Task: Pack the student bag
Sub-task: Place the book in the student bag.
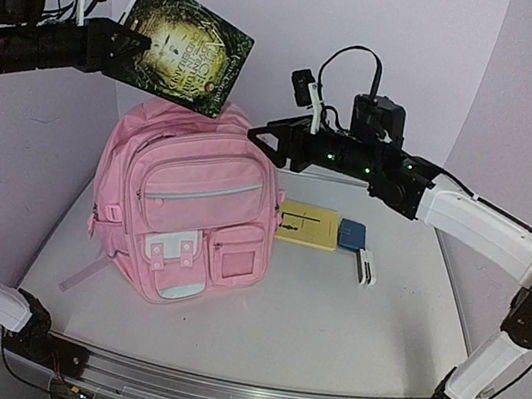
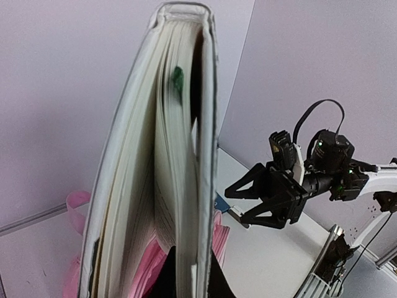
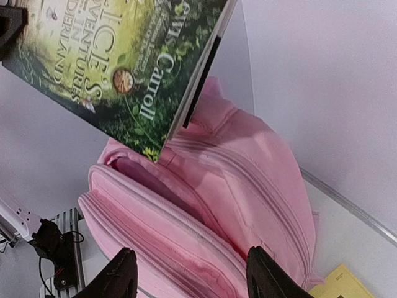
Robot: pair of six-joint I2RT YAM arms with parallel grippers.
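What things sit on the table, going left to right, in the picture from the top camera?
pink backpack → flat yellow item → blue box → small white object

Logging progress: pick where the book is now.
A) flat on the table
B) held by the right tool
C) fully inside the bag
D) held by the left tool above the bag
D: the left tool grips the book in the air over the student bag.
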